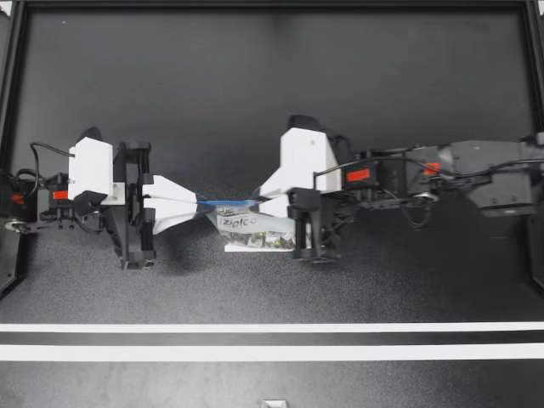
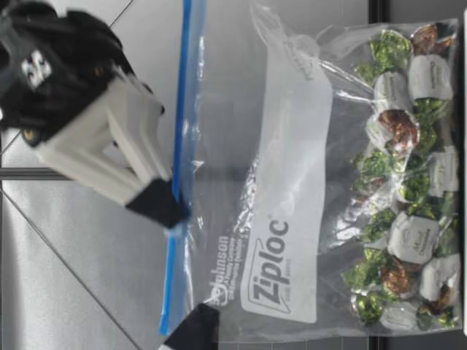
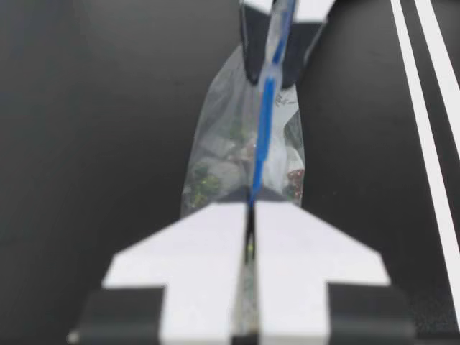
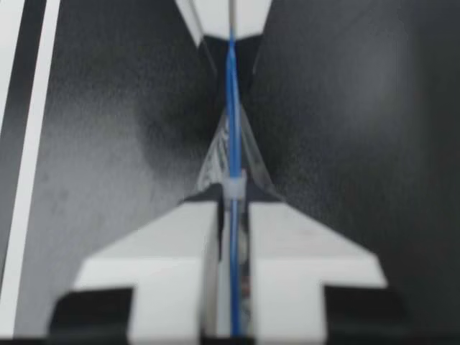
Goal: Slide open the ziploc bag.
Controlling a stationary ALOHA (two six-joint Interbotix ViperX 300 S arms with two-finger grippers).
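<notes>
A clear ziploc bag point(image 1: 251, 231) of green and brown wrapped candies is held between my two grippers, its blue zip strip point(image 1: 228, 204) stretched level. My left gripper point(image 1: 200, 204) is shut on one end of that top edge. My right gripper point(image 1: 259, 204) is shut on the strip partway along. In the low view the bag point(image 2: 292, 182) appears sideways, candies at its bottom, my right gripper point(image 2: 164, 208) pinching the strip point(image 2: 186, 87). The right wrist view shows a small white slider point(image 4: 233, 188) at my right gripper's point(image 4: 231, 205) tips. In the left wrist view my left gripper point(image 3: 249, 212) clamps the strip point(image 3: 264, 122).
The black table mat point(image 1: 255, 85) stretches behind the arms. Two white tape lines point(image 1: 272, 327) cross the table between the bag and its front edge. A dark frame borders the table at both sides and the back.
</notes>
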